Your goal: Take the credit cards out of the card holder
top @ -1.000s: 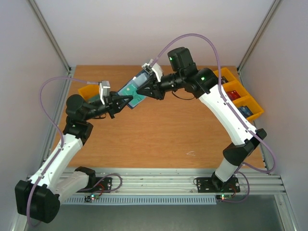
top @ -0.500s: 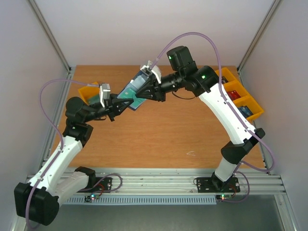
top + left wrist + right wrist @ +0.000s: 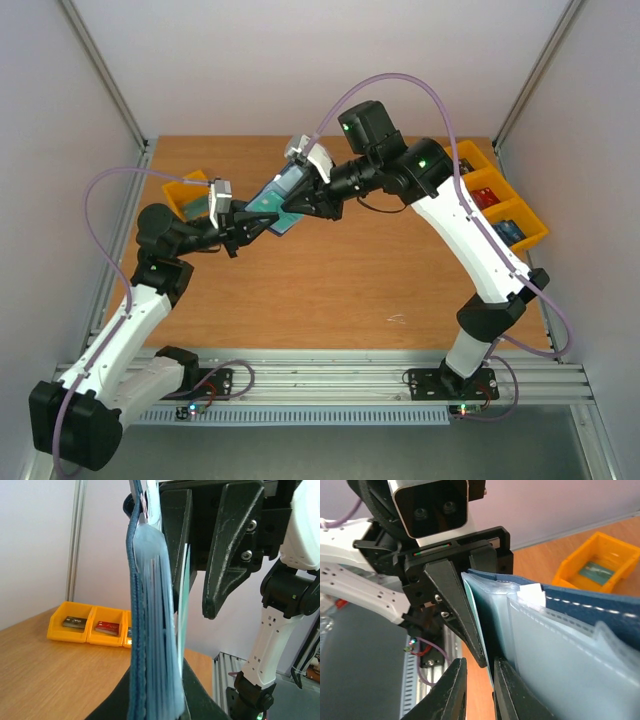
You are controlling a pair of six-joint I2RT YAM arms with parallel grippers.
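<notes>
Top external: the right gripper (image 3: 297, 207) now sits nearer the left gripper (image 3: 255, 224), which clamps the card holder (image 3: 288, 180); the right's narrow jaws straddle a teal card (image 3: 264, 203), pinch unclear, nothing extracted yet.

- The card holder (image 3: 287, 182): dark navy cover with white stitching, open, up in the air and standing on edge, its pale grey-blue translucent sleeves fanned apart.
- One credit card (image 3: 265, 205): thin, teal, sticking partly out of the sleeves.
</notes>
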